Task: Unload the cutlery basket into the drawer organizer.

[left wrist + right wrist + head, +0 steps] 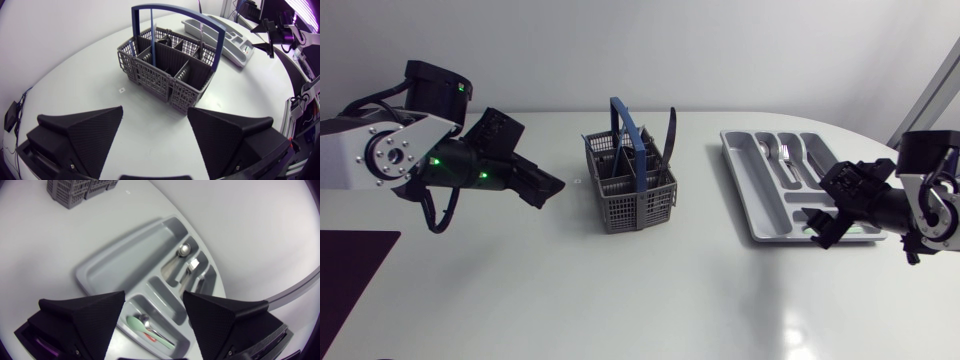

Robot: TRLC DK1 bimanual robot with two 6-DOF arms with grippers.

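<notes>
The grey cutlery basket (pixel 631 188) with a blue handle stands mid-table; a long black utensil (pixel 667 135) sticks out of it. My left gripper (pixel 546 188) hovers open to its left, and in the left wrist view the basket (pixel 167 72) lies ahead of the empty left gripper (pixel 155 131). The grey drawer organizer (pixel 752 182) lies at the right. My right gripper (pixel 821 213) stands open above its near end. In the right wrist view the organizer (pixel 100 266) holds a spoon (pixel 185 250), a fork (pixel 194 266) and a green-handled spoon (pixel 142 325) under the empty right gripper (pixel 152 315).
A dark mat (pixel 350 265) lies at the table's front left corner. The organizer (pixel 220 31) shows beyond the basket in the left wrist view. White tabletop spreads between basket and organizer and along the front.
</notes>
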